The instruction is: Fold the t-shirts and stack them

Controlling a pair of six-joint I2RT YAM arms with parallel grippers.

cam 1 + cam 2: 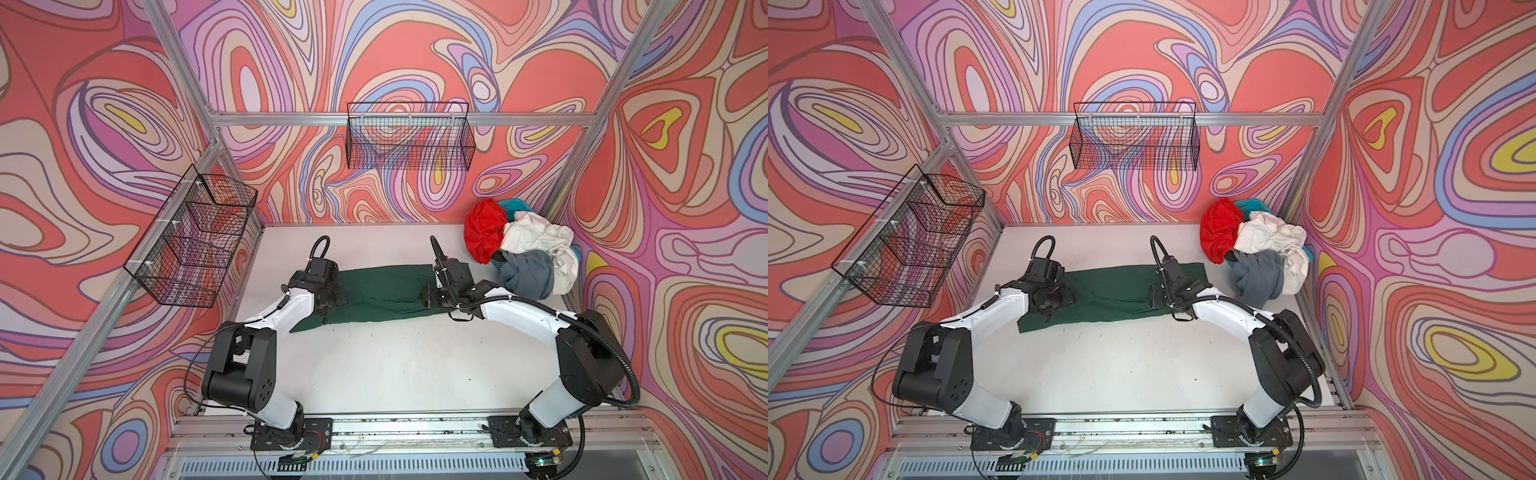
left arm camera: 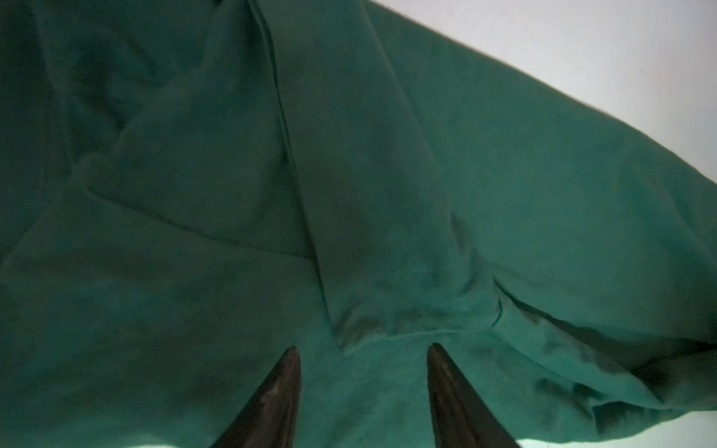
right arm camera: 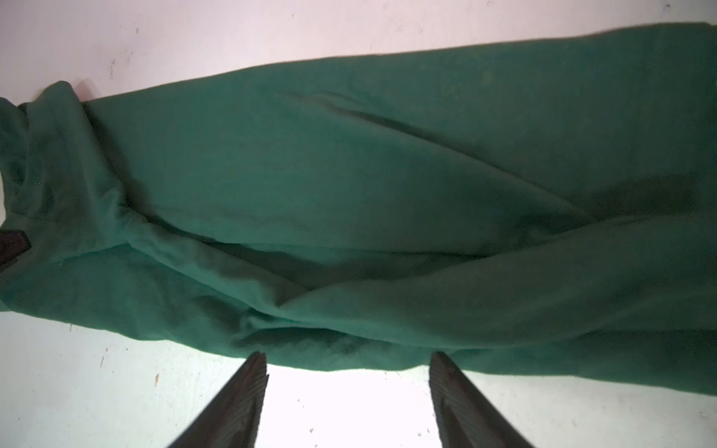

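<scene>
A dark green t-shirt point(image 1: 382, 291) point(image 1: 1108, 291) lies as a long folded strip across the white table. My left gripper point(image 1: 330, 301) point(image 2: 363, 347) hovers over its left end, open, with creased green cloth point(image 2: 349, 194) beneath the spread fingers. My right gripper point(image 1: 432, 297) point(image 3: 349, 355) is over the right end, also open. Its tips stand at the shirt's edge point(image 3: 349, 174), and bare table shows between them. At the back right, a red t-shirt point(image 1: 482, 237), an off-white one point(image 1: 536, 241) and a grey-blue one point(image 1: 525, 276) are heaped together.
The heap spills over a turquoise basket point(image 1: 509, 205) in the back right corner. Black wire baskets hang on the back wall point(image 1: 409, 137) and the left wall point(image 1: 195, 241). An aluminium rail point(image 1: 395, 428) carrying both arm bases runs along the table's front.
</scene>
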